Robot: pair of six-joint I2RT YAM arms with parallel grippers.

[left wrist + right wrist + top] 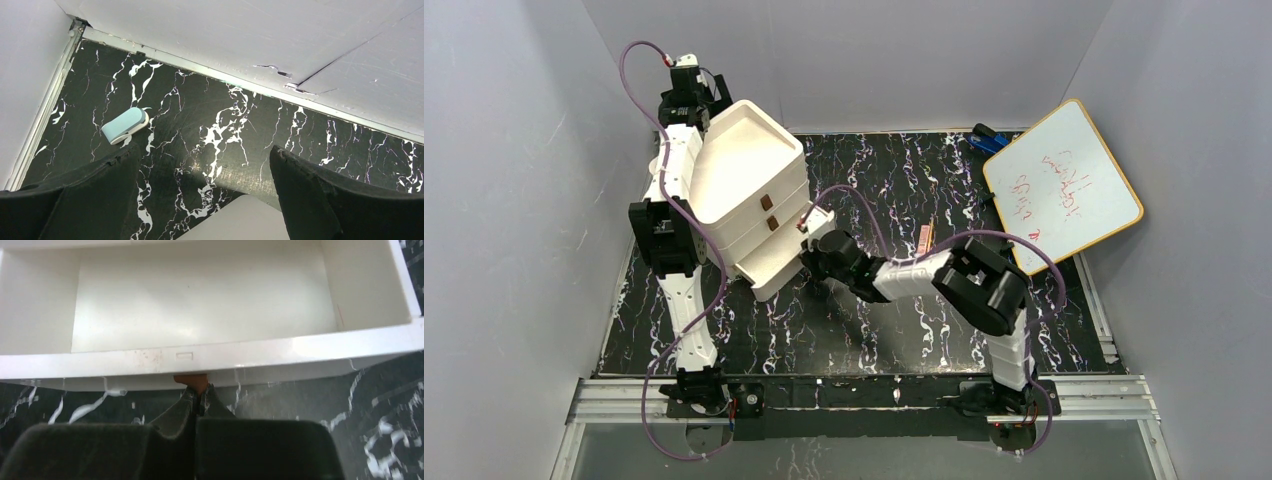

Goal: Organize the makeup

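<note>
A flat pink case and a slim orange-brown pencil lie on the black marble table right of centre. The white three-drawer box [749,175] stands at the back left with its bottom drawer [769,268] pulled out. In the right wrist view that drawer [200,300] is empty inside. My right gripper [809,262] is shut on the drawer's brown handle tab [192,380], jaws pinched together [200,390]. My left gripper [689,85] is behind the box at the back left, open and empty [205,150] above the table.
A whiteboard with red writing [1064,185] leans at the back right, a blue object [986,138] beside it. A small light-blue and white object [125,125] lies near the back left wall. A corner of the white box [240,220] shows below the left jaws.
</note>
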